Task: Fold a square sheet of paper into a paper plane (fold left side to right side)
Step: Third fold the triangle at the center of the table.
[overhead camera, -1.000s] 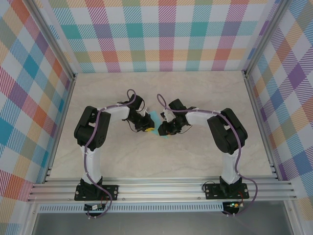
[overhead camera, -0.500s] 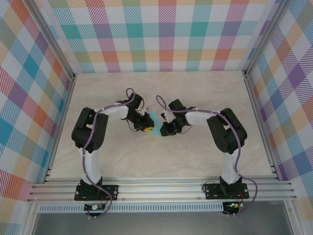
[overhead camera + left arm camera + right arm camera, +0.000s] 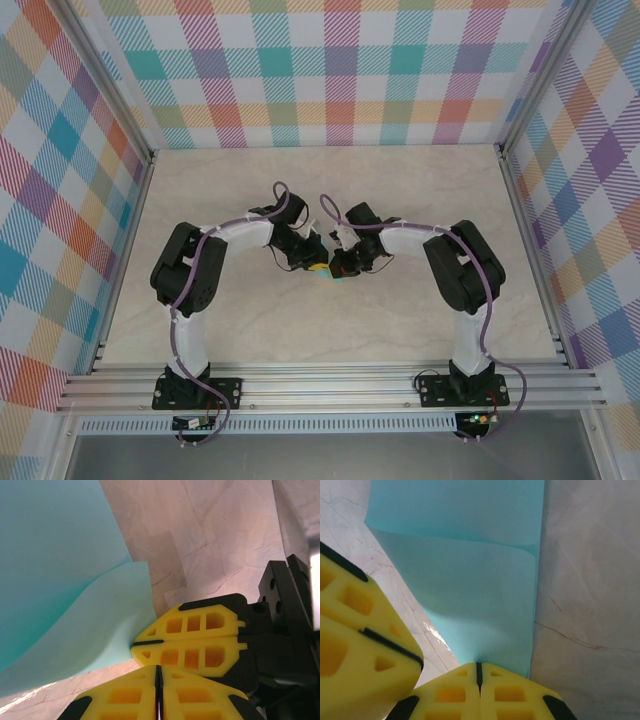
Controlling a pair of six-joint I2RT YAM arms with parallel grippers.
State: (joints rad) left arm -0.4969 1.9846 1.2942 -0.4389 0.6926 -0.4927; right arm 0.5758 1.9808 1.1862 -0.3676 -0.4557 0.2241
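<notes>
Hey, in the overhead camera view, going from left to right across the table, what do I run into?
left arm's elbow → left fingers → square sheet of paper → right arm's elbow

Both my arms bent inward, elbows flared outward, wrists converging. My left gripper (image 3: 317, 264) sits at 9 o'clock of my right gripper (image 3: 337, 268), tips nearly touching. Left jaws pressed together; right jaws pinched on paper (image 3: 470, 580) edge.
</notes>
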